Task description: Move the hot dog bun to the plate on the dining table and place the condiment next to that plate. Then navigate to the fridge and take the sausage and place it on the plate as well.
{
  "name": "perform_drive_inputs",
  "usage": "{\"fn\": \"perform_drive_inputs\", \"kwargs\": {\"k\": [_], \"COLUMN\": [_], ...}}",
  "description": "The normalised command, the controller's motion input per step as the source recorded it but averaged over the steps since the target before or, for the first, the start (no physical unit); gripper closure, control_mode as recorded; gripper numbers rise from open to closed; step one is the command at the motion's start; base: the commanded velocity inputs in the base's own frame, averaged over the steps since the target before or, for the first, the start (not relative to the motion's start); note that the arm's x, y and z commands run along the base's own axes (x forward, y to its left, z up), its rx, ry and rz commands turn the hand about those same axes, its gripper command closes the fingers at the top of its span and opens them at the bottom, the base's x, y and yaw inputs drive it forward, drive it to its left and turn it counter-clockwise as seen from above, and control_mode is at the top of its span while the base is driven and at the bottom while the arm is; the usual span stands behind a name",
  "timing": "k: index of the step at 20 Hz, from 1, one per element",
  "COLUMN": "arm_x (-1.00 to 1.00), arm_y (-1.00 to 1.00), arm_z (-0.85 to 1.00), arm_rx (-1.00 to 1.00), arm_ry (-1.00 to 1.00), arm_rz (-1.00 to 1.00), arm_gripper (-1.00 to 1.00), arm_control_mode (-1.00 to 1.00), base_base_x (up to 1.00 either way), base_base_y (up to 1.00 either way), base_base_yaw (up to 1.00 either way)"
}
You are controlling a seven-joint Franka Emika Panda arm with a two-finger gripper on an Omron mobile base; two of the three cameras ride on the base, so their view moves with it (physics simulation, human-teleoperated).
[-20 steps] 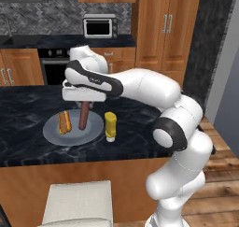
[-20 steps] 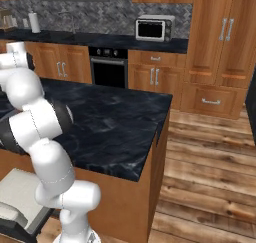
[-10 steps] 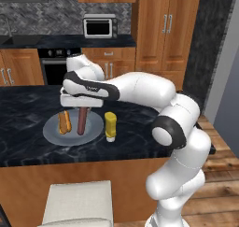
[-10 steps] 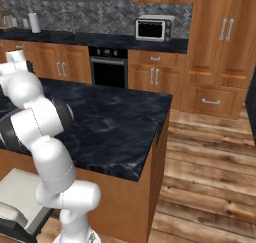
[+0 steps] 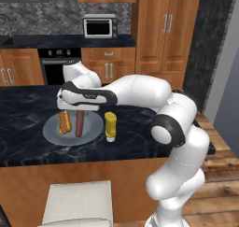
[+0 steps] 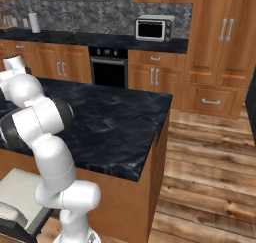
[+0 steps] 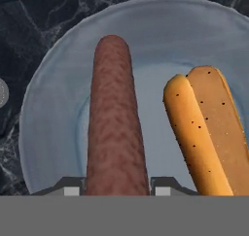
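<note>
End effector grips the reddish-brown sausage at a slant over the round pale-blue plate, beside the tan bun. Lower it flat before releasing, clear of the bun.

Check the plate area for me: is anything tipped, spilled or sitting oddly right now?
One thing: the reddish-brown sausage slants down to the round pale-blue plate, held at its top by the end effector. The tan hot dog bun lies flat beside it; the yellow condiment bottle stands upright beside the plate. No spills.
</note>
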Motion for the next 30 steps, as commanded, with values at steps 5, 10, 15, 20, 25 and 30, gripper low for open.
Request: {"fn": "perform_drive_inputs", "kwargs": {"k": [5, 10, 15, 20, 25, 30], "arm_x": [0.06, 0.0, -0.12, -0.33, -0.53, -0.57], "arm_y": [0.01, 0.0, -0.02, -0.03, -0.27, -0.36], "arm_z": [-0.04, 0.0, 0.39, 0.79, 0.59, 0.47], "arm_rx": [0.0, 0.0, 0.0, 0.0, 0.0, 0.01], "arm_ry": [-0.05, -0.01, -0.04, -0.05, -0.11, -0.09], "arm_rz": [0.0, 0.0, 0.0, 0.0, 0.02, 0.04], "arm_gripper": [-1.0, -1.0, -1.0, -1.0, -1.0, -1.0], "arm_control_mode": [-1.0, -1.0, -1.0, -1.0, -1.0, -1.0], "base_base_x": [0.0, 0.0, 0.0, 0.0, 0.0, 0.0], "base_base_y": [0.0, 0.0, 0.0, 0.0, 0.0, 0.0], "base_base_yaw": [0.0, 0.0, 0.0, 0.0, 0.0, 0.0]}}
